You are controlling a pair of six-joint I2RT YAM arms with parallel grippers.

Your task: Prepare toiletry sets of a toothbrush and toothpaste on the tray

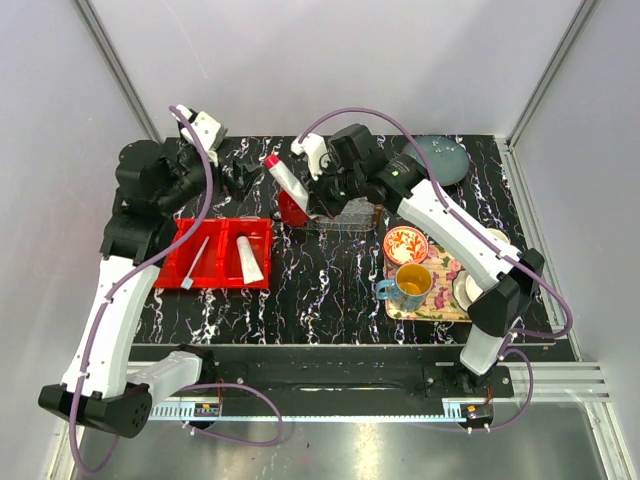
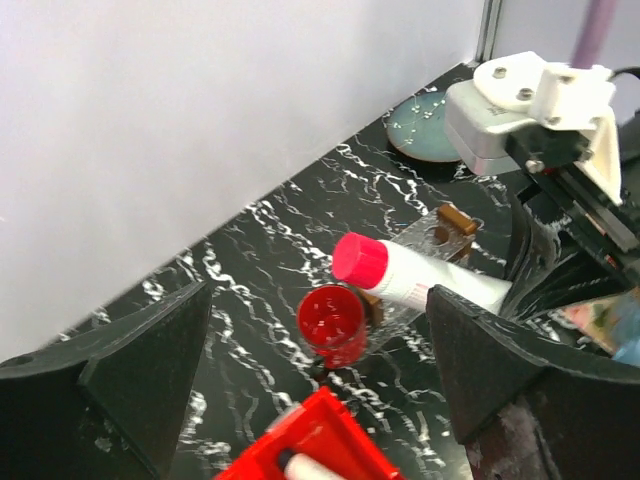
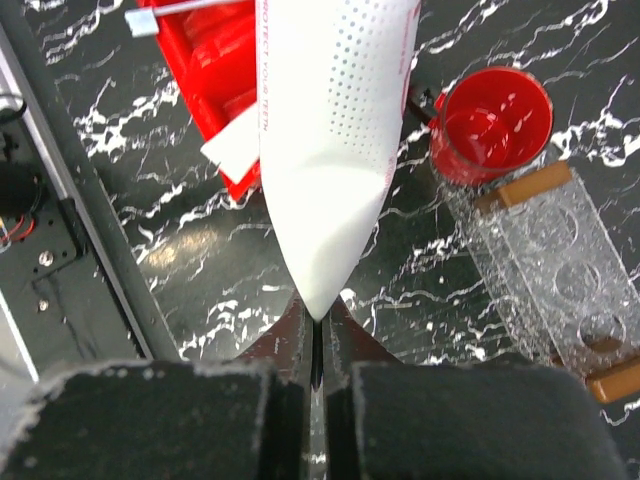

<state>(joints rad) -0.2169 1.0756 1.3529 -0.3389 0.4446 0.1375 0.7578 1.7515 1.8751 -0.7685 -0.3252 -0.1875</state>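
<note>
My right gripper (image 1: 322,196) (image 3: 315,330) is shut on the flat crimped end of a white toothpaste tube (image 1: 285,180) (image 3: 330,120). It holds the tube tilted above the table, pink cap (image 2: 358,260) pointing back-left. The clear tray (image 1: 350,215) (image 3: 545,250) with brown end pieces lies just right of the tube. The red bin (image 1: 262,228) holds the toothbrush (image 1: 197,262) (image 3: 190,8) and a second toothpaste tube (image 1: 248,260) (image 3: 232,150). My left gripper (image 1: 240,178) (image 2: 320,400) is open and empty, above the table behind the bin.
A red cup (image 1: 292,208) (image 2: 332,322) (image 3: 492,122) stands between the bin and the clear tray. A floral tray (image 1: 440,300) with cups and a bowl sits at the right. A teal plate (image 1: 440,160) (image 2: 425,122) lies at the back right.
</note>
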